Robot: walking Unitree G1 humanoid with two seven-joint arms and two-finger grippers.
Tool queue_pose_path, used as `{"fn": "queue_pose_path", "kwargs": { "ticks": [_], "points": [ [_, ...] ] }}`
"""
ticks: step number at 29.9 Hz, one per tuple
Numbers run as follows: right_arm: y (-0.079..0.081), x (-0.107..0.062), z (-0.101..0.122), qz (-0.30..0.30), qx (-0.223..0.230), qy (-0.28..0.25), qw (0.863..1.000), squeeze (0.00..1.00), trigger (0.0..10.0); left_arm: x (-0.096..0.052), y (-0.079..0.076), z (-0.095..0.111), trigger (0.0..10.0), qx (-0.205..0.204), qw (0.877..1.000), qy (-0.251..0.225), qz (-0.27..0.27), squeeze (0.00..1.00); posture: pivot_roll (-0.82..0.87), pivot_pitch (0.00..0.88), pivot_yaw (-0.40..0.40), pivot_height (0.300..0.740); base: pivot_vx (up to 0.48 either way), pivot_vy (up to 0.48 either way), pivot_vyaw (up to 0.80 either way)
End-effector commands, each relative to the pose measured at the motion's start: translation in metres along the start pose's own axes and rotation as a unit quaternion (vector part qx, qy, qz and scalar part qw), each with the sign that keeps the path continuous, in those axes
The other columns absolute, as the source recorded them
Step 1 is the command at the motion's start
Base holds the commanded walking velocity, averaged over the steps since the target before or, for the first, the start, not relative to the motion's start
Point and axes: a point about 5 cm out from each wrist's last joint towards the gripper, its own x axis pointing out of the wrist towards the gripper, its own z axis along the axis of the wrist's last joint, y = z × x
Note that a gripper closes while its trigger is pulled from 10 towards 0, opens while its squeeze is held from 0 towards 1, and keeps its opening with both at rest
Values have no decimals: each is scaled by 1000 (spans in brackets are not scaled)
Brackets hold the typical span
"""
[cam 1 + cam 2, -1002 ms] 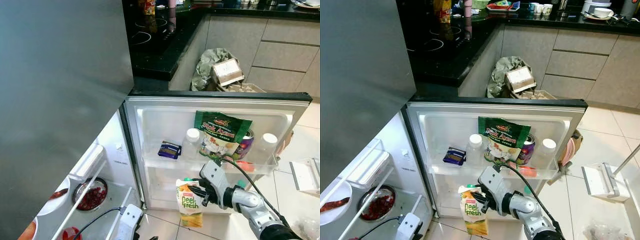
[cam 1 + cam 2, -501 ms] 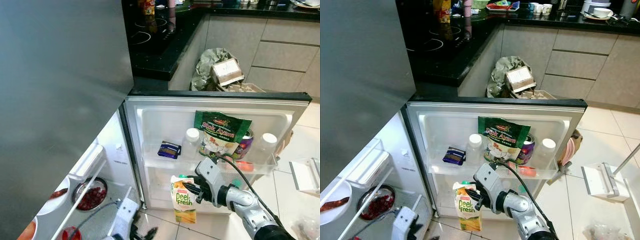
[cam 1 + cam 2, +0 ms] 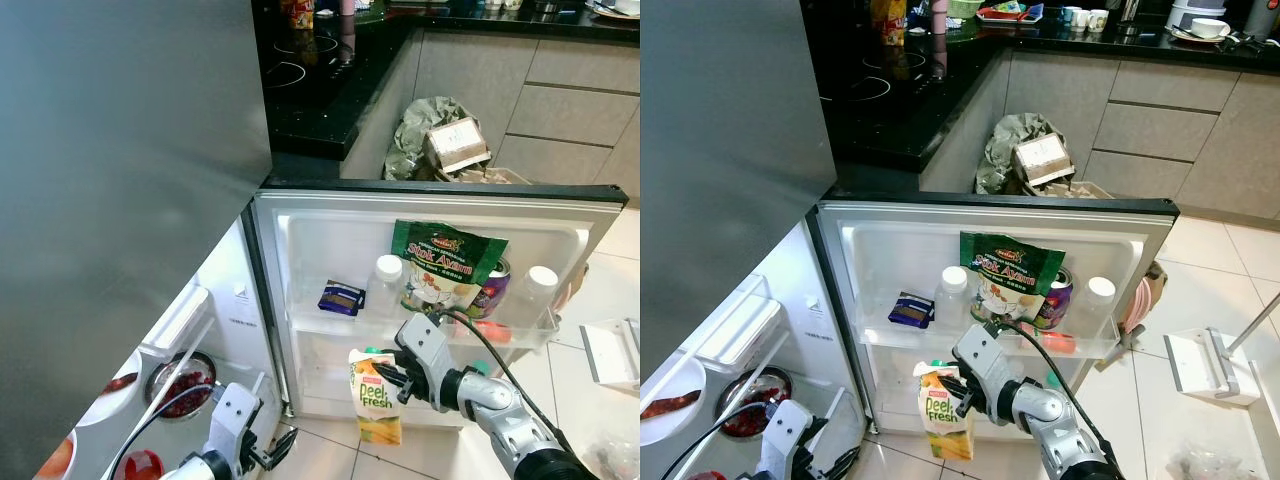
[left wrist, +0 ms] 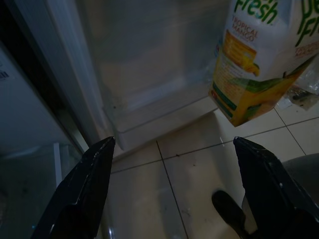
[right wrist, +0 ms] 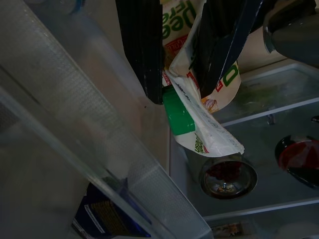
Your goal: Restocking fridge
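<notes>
Two grippers in play before an open fridge door. Right gripper (image 3: 388,381), two long black fingers on a silver arm, is clamped on the top of a white-and-yellow juice carton with a green cap (image 3: 375,398), printed "Peel Fresh". Carton hangs upright, clear of the tiled floor (image 3: 1230,265), just in front of the lower part of the white fridge door (image 3: 330,235) and below its upper clear plastic door shelf (image 3: 330,322). In the right wrist view the black fingers (image 5: 141,45) pinch the crumpled carton top, green cap just beside one finger.

Upper door shelf holds, in a row: a small dark blue packet (image 3: 341,297), a clear bottle with a white cap (image 3: 384,285), a green foil stock pouch (image 3: 448,262) leaning against the door, a purple can (image 3: 491,286) partly behind the pouch, and a second white-capped bottle (image 3: 534,292) at the far end.

Left gripper (image 3: 270,450) sits low near the foot of the fridge body, fingers spread apart and holding nothing; its wrist view shows both fingertips (image 4: 84,186) wide, floor tiles between them.

Inside the fridge, a metal bowl of red food (image 3: 181,386) rests on a glass shelf. Behind the door: black countertop (image 3: 320,95) and a bin stuffed with crumpled paper and a cardboard box (image 3: 452,142).
</notes>
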Motion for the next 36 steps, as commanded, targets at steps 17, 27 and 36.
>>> {"fn": "queue_pose_path", "kwargs": {
  "ticks": [17,27,36],
  "points": [
    [-1,0,31,14,-20,-65,998,0,10000,7,-15,1,10000,17,999,-3,-48,0,2,0,-39,567,0,0,0],
    [1,1,46,23,-34,-88,995,0,10000,9,-17,2,10000,20,998,-5,-57,0,2,0,-36,537,0,0,0],
    [8,-8,71,83,-31,-132,987,0,10000,14,-19,6,10000,27,997,-11,-65,0,-5,0,-33,482,0,0,0]
  ]
}}
